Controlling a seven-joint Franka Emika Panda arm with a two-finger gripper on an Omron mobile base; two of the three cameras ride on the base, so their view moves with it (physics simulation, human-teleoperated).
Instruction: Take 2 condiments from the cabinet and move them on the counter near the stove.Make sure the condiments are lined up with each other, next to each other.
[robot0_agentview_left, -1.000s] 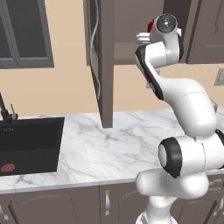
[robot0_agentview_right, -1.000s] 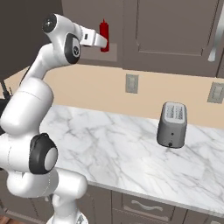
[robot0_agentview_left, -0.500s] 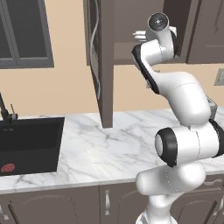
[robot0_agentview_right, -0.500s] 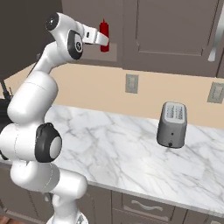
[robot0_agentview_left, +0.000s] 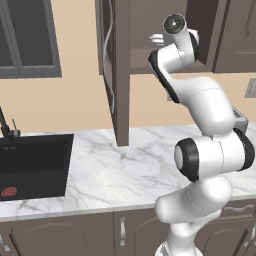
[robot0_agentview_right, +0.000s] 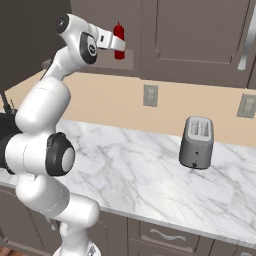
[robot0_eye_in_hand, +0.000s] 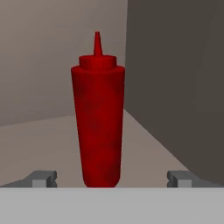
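Your arm reaches high into the open cabinet (robot0_agentview_left: 150, 55), and the tool (robot0_eye_in_hand: 111, 178) stands released, its two fingertips (robot0_eye_in_hand: 43, 178) spread wide on either side of the red bottle (robot0_eye_in_hand: 98, 118) without touching it. In the hand view, the bottle stands upright on the cabinet shelf (robot0_eye_in_hand: 39, 144), centred between the tips, its pointed nozzle up, with the cabinet's dark side wall close on one side and the paler back wall behind.

From the right base view, you see the red bottle (robot0_agentview_right: 118, 40) between the fingertips of the tool (robot0_agentview_right: 116, 44), up at shelf height above the beige wall. The toaster (robot0_agentview_right: 196, 142) sits on the marble surface (robot0_agentview_right: 125, 165) well below and off to the right, under two wall outlets (robot0_agentview_right: 149, 95).

From the left base view, the cabinet door (robot0_agentview_left: 114, 70) hangs open, edge-on to you, with its curved silver handle (robot0_agentview_left: 105, 50) facing the sink side. The arm's wrist (robot0_agentview_left: 177, 30) is inside the opening and hides the bottle here. The black sink (robot0_agentview_left: 32, 167) lies to the left in the surface (robot0_agentview_left: 115, 170), with a tap (robot0_agentview_left: 6, 127) at its rear and a small red item (robot0_agentview_left: 8, 191) in the basin. You cannot tell from these pictures where the second condiment is.
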